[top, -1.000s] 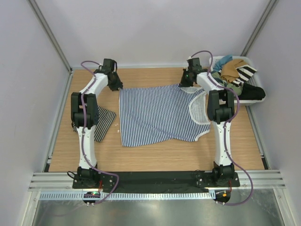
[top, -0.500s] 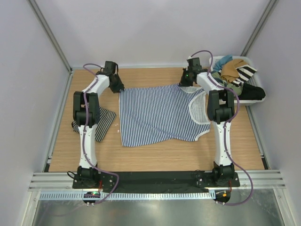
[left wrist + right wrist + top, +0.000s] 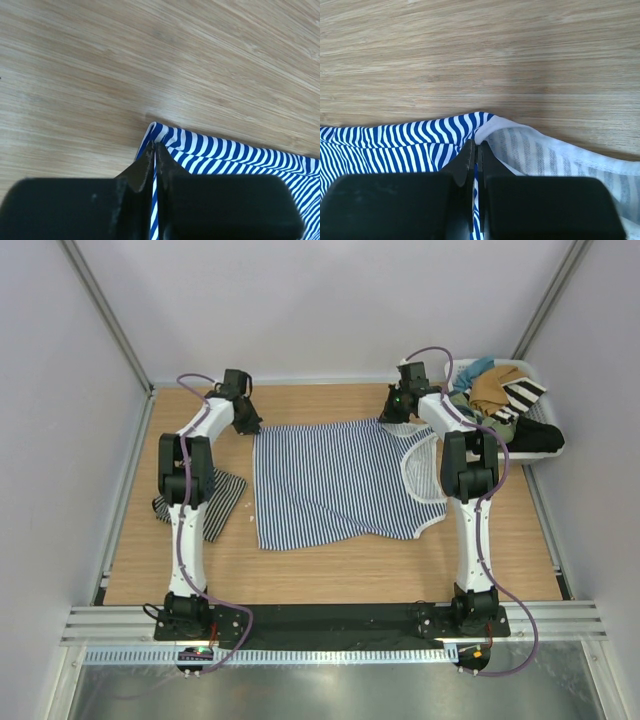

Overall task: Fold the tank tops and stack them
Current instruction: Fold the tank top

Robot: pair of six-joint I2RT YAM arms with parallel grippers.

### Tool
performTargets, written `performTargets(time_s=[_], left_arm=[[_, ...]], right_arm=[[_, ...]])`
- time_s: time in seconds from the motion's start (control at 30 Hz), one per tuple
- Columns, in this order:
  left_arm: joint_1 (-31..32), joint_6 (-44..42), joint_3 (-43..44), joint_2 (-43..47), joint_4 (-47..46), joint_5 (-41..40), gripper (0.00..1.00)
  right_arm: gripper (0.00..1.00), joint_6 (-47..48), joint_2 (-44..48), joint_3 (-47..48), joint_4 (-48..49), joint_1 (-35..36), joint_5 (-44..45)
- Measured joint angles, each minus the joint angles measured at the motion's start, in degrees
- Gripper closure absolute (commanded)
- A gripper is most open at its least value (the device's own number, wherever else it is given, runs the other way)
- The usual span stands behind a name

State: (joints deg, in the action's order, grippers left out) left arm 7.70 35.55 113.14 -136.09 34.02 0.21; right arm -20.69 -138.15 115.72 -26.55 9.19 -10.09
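Two claws: left gripper (image 3: 154, 150) and right gripper (image 3: 476, 147), each pinched shut on a far corner of the blue-and-white tank top (image 3: 335, 480).
Spread: the top is laid flat on the table (image 3: 330, 575), stretched between the claws and nearer than both.
Black-and-white tank top (image 3: 222, 502): folded near-left of the left claw, partly hidden by the left arm (image 3: 185, 500).
Basket (image 3: 548, 380): just right of the right claw, heaped with other clothes (image 3: 495, 390).

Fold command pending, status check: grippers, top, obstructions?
Left gripper shut on blue-and-white tank top, far-left corner. Right gripper shut on its far-right corner. Top spread flat. Black-and-white tank top lies apart, left side.
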Motion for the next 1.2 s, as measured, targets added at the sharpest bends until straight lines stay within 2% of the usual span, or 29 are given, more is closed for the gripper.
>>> performTargets(time_s=[0.47,0.63,0.67,0.77,0.93,1.03,1.13,1.17,1.2], left_arm=[[0.0,-0.5,1.0,0.7,2.1,-1.0,1.00],[0.0,-0.5,1.6,1.6,2.3,-1.7,1.00],[0.0,-0.4,2.0,1.6,2.4,-1.7,1.00],[-0.2,-0.4,3.1,1.6,2.3,-1.6,0.99],[-0.4,-0.1,3.5,1.7,1.9,-1.2,0.96],[-0.4,0.3,-1.8,4.9,0.9,-0.4,0.93],[0.1,0.6,-10.8,11.6,0.4,0.0,0.83],[0.4,0.9,-13.9,14.3,0.4,0.0,0.73],[0.8,1.0,-17.1,17.3,0.2,0.0,0.67]], right_arm=[[0.98,-2.9,5.2,-3.0,4.0,-1.6,-3.0],[0.78,-4.0,5.5,-2.8,5.5,-2.2,-3.2],[0.61,-4.3,5.5,-2.7,5.5,-2.4,-3.2],[0.41,-5.1,4.2,-0.4,5.6,-2.8,-3.1],[0.40,-5.2,1.8,2.4,5.6,-3.4,-3.1],[0.41,-5.2,4.1,-2.8,6.9,-3.6,-3.1],[0.41,-5.1,9.8,-12.2,6.9,-3.7,-2.6],[0.41,-5.1,12.5,-16.0,6.3,-3.7,-2.3],[0.41,-5.1,15.4,-19.7,6.0,-3.6,-1.8]])
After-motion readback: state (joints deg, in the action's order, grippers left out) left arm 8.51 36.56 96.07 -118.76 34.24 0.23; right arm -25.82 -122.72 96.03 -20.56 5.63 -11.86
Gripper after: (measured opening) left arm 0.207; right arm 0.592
